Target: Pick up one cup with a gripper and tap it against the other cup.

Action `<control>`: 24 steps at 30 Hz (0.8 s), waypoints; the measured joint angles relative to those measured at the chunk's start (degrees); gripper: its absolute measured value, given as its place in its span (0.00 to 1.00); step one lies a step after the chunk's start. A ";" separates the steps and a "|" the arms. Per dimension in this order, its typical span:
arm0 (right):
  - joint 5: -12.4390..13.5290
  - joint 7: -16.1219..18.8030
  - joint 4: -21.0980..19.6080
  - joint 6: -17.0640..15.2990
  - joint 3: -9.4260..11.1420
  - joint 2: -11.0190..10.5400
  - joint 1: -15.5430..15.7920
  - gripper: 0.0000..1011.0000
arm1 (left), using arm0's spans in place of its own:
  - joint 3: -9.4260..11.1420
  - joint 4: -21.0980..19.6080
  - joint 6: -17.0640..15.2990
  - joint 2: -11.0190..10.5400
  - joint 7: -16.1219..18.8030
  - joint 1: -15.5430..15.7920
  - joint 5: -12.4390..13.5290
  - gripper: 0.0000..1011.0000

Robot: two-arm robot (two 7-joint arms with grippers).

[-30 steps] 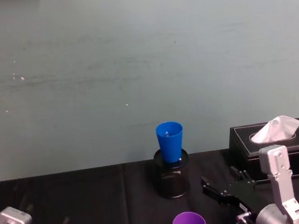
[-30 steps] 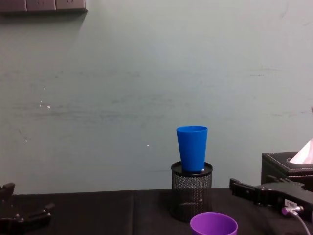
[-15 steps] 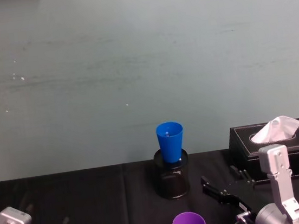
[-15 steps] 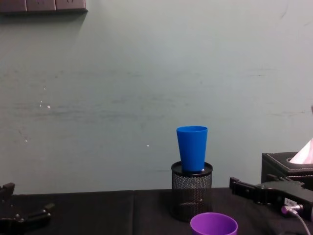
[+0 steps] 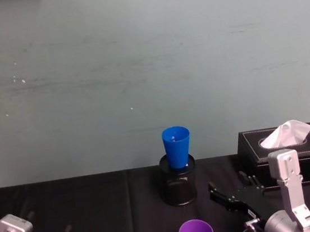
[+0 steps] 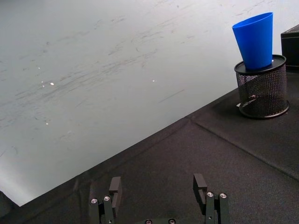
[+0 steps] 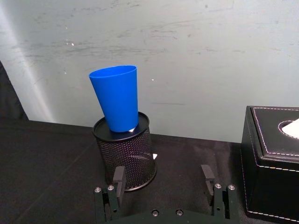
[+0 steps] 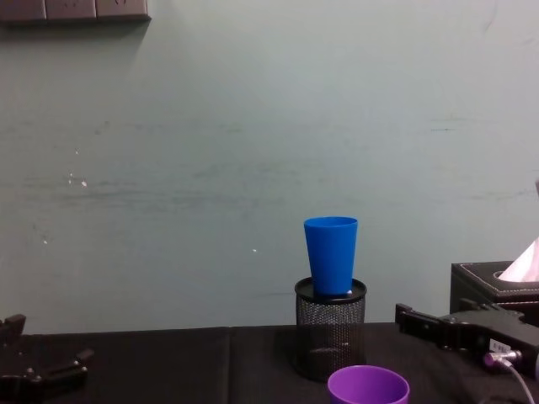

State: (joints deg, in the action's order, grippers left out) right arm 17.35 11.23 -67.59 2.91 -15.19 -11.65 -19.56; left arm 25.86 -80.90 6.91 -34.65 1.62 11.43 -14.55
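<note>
Pale green wall [image 5: 138, 67] across the back, black-covered table [image 5: 99, 213] in front of it. Black tissue box [image 5: 288, 145] at the table's right side, against the wall, white tissue [image 5: 286, 133] sticking up from its slot. Black mesh pen holder [image 8: 330, 328] stands upright near the table's middle. Blue cup [image 8: 331, 255] sits on the holder's flat, closed top, upright, open end up, all of it above the mesh; in the right wrist view it leans a little [image 7: 117, 98]. Purple cup [image 8: 368, 386] stands on the table nearer the robot than the holder, just right of it, open end up, apart from the holder and from both grippers; only its upper part is visible at the bottom edge of the chest and head views.

Right gripper [image 7: 163, 179] low over the table at the right, just right of the purple cup and in front of the tissue box, pointing toward the holder. Fingers [image 7: 118, 176] apart, nothing between them. Small white label on its body in the chest view. Silver-grey arm [image 5: 288, 190] behind it.

Left gripper [image 6: 156, 186] parked low at the table's far left, well apart from both cups. Fingers [image 6: 115, 185] apart, holding nothing.
</note>
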 joint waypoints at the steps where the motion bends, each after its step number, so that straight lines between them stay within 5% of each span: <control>1: 0.00 -0.01 0.00 0.00 0.00 0.00 0.00 0.99 | 0.00 0.00 0.00 0.00 0.00 0.00 0.00 0.99; 24: 0.00 -0.07 -0.03 -0.04 0.00 0.00 0.00 0.99 | 0.00 0.00 0.00 0.00 0.00 0.00 0.00 0.99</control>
State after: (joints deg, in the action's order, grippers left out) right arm 17.36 11.15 -67.62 2.87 -15.18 -11.65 -19.57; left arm 25.86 -80.90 6.91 -34.65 1.62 11.43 -14.55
